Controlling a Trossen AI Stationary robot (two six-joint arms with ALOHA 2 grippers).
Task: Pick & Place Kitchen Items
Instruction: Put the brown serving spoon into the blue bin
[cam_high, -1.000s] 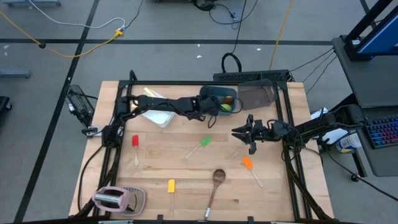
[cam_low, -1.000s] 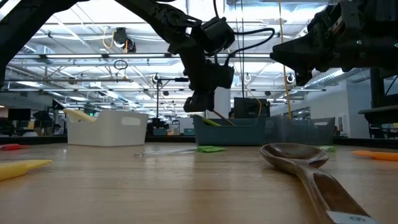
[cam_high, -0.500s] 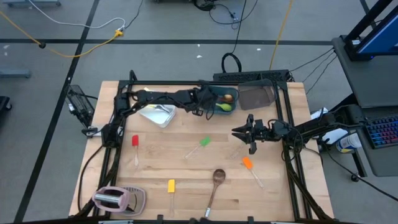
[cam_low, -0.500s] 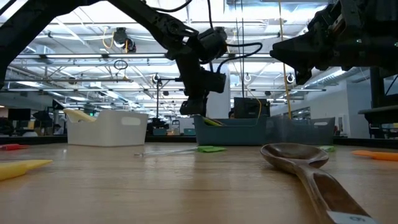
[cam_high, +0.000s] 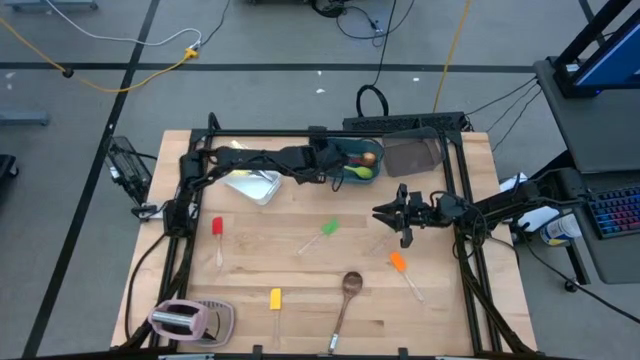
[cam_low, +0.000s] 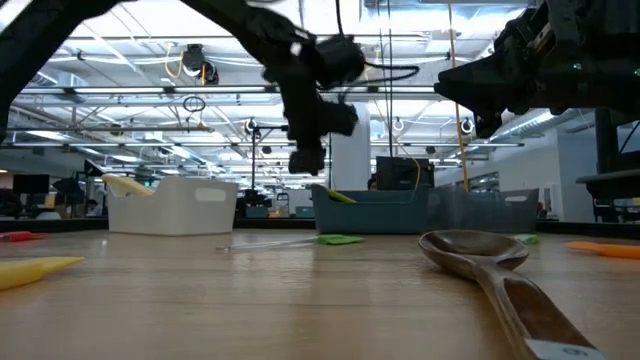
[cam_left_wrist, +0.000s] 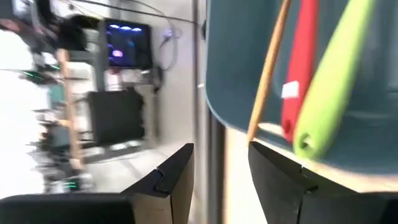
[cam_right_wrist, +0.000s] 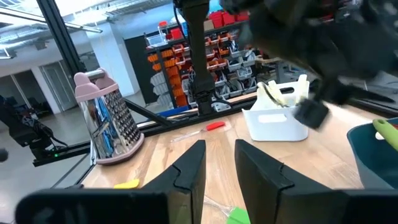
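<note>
Left claw (cam_high: 322, 168) hangs above the table at the near-left edge of the teal tub (cam_high: 357, 160); in its wrist view the two dark fingers (cam_left_wrist: 177, 177) stand apart with nothing between them. Just ahead of those fingers, inside the tub, lie a green spoon (cam_left_wrist: 333, 81), a red utensil (cam_left_wrist: 300, 62) and a thin wooden handle (cam_left_wrist: 268, 68), side by side and leaning on the tub wall. From above, a wooden spoon bowl (cam_high: 368, 157) and the green one (cam_high: 359, 172) show in the same tub. White tub (cam_high: 252, 180) sits under the left arm, behind the claw, with a cream-handled knife (cam_low: 128, 184) sticking over its rim. Smoky-grey tub (cam_high: 412, 155) is beyond the teal one, away from the left claw. Right claw (cam_high: 385, 211) hovers over the right-centre of the table, well apart from the left claw; its fingers (cam_right_wrist: 189, 165) show a narrow gap and hold nothing. Green spatula (cam_high: 327, 228) lies on the wood between the two claws, closer to the right one. Orange spatula (cam_high: 400, 264) lies on the near side of the right claw. Large wooden spoon (cam_high: 348, 292), yellow spatula (cam_high: 275, 299) and red spatula (cam_high: 217, 230) lie farther out on the table. Pink box grater stands at the near-left corner.
</note>
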